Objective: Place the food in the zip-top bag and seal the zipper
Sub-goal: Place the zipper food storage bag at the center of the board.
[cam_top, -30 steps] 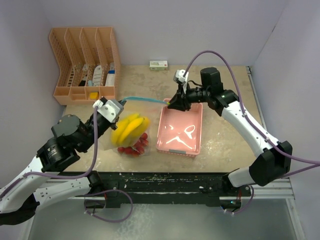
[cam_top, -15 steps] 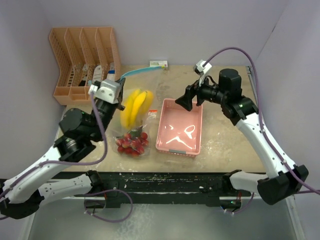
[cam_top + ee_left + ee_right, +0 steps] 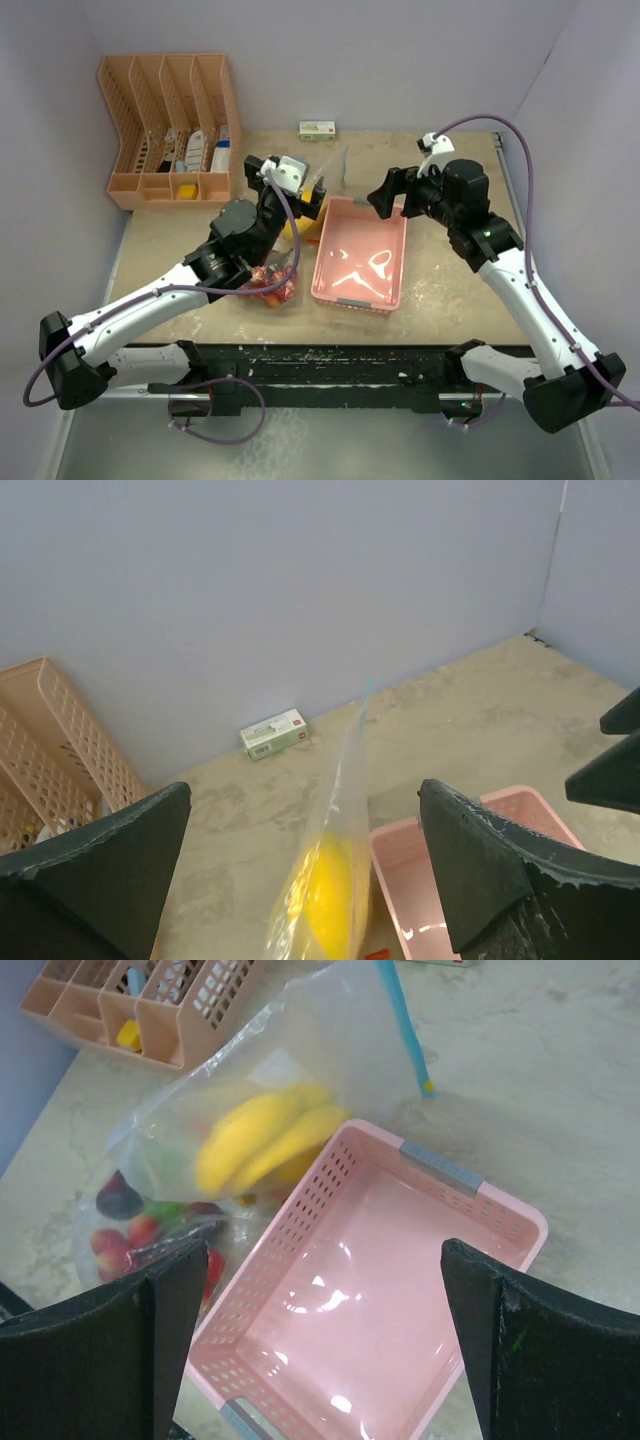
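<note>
Left wrist view: the left gripper [image 3: 305, 810] stands wide open and holds nothing. The zip-top bag [image 3: 345, 770] rises edge-on at lower centre between its fingers, clear of both as far as can be seen. Right wrist view: the right gripper [image 3: 322, 1260] is likewise open and empty, hovering over the pink basket [image 3: 380, 1260] at lower right of frame. The food is inside the bag, with bananas [image 3: 260, 1135] at centre left and strawberries [image 3: 140, 1235] at the left edge. The blue zipper strip [image 3: 405, 1025] runs along the bag's upper right edge; whether it is pressed shut along its full length cannot be told. Risk assessed: the bag is unsupported and lies apparently against the basket's rim, so it may slump. Should any stretch of the zipper be open, fruit could roll out. Further risk: the left fingers, closing where they stand, would likely pinch film or banana rather than the zipper.
</note>
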Robot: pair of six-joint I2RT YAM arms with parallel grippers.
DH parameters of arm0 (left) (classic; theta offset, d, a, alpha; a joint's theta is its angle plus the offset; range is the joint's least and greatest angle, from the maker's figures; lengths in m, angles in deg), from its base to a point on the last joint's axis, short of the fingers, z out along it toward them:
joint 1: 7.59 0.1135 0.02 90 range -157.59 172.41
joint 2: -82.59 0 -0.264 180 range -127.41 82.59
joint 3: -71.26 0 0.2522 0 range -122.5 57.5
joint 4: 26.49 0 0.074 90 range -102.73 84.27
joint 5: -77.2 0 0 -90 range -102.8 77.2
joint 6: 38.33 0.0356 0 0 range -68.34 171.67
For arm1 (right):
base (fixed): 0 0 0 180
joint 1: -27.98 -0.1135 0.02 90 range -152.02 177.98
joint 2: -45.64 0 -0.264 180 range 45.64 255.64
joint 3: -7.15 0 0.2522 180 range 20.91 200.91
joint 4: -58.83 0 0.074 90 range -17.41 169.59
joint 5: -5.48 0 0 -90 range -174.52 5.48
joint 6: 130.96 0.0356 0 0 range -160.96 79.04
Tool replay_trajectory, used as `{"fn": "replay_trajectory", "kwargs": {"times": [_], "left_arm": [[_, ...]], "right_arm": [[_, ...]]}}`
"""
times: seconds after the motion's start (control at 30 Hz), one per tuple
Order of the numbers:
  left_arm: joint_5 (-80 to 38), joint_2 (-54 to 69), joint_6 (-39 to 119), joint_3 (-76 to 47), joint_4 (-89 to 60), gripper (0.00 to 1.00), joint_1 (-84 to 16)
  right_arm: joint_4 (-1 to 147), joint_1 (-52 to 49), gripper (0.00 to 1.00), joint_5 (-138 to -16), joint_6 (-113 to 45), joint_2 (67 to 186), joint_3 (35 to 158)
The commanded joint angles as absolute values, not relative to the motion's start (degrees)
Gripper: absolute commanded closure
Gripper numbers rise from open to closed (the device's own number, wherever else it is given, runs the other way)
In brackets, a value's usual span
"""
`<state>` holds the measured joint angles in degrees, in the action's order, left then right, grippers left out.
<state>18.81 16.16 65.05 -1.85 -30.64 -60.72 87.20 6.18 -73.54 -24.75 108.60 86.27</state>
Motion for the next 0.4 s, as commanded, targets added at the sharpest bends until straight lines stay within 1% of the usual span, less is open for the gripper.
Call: {"fn": "replay_trajectory", "kwargs": {"times": [0.0,0.17,0.37], "left_arm": [[12.8,20.1,56.1,-5.8,-24.8,0.01,-59.4],[11.1,21.7,53.1,-6.4,-16.3,0.01,-59.4],[11.7,22.6,51.0,-5.5,-12.2,0.01,-59.4]], "right_arm": [[86.6,6.0,0.01,-81.5,-21.3,108.1,86.6],[88.1,6.0,0.01,-82.9,-22.1,109.4,87.0],[87.6,6.0,0.0,-82.2,-21.8,109.3,85.1]]}}
